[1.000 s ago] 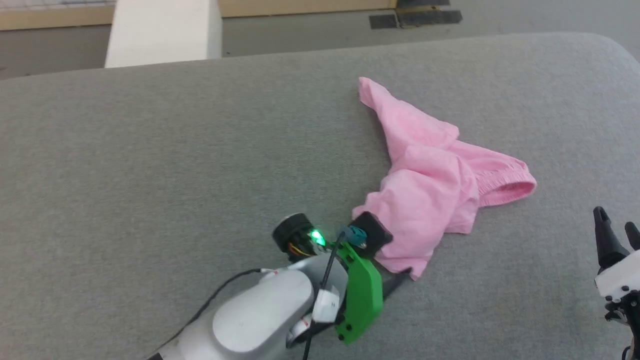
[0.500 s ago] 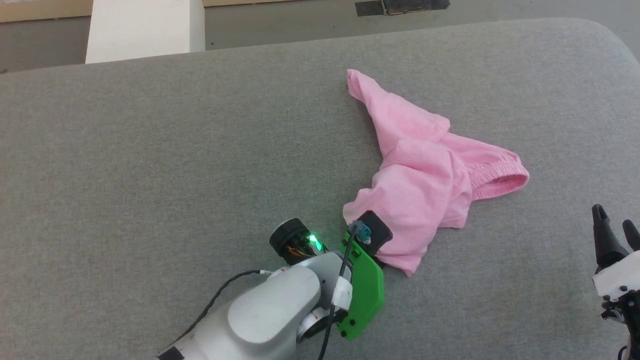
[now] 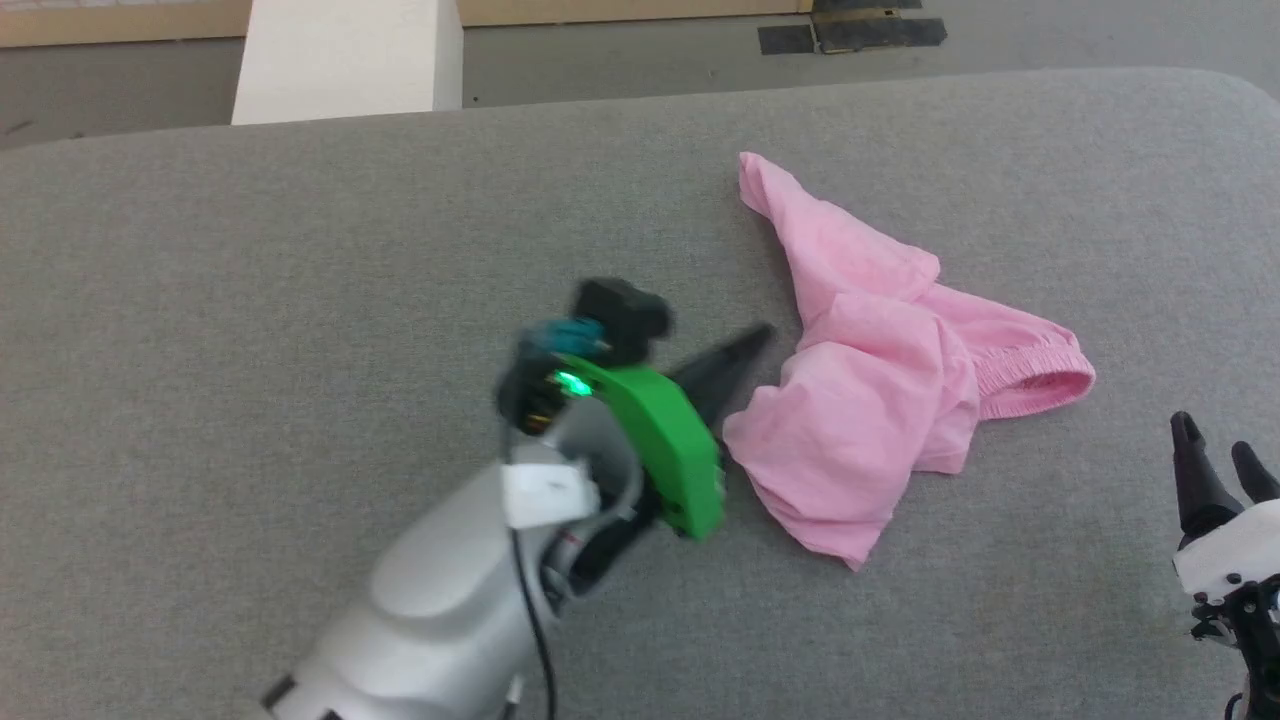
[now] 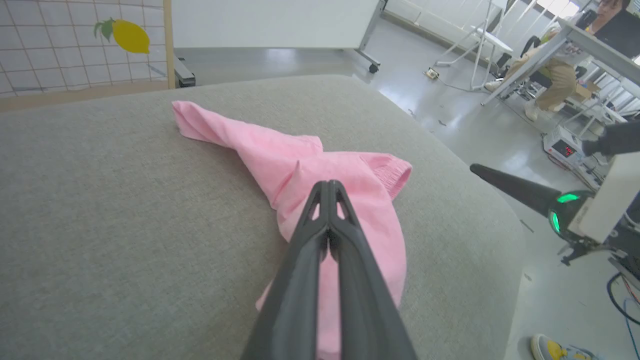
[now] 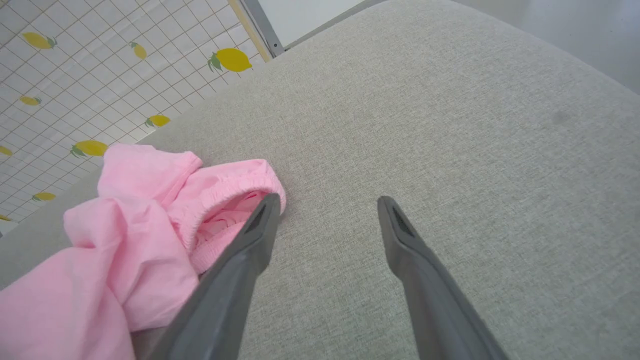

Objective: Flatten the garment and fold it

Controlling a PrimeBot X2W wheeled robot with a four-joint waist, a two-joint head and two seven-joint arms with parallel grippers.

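Head view: left claw lifted off garment, closed empty; right claw open

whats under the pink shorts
The pink shorts lie crumpled on the grey cushion, whose fabric shows all around them. Whatever lies beneath the bunched folds is covered.

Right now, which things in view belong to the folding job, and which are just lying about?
Job:
- pink garment, crumpled
- grey padded surface under it
- left end effector, shut, beside the cloth
- right end effector, open

Lying about:
- white block
- dark floor patches
- lemon-print panel
- seated person
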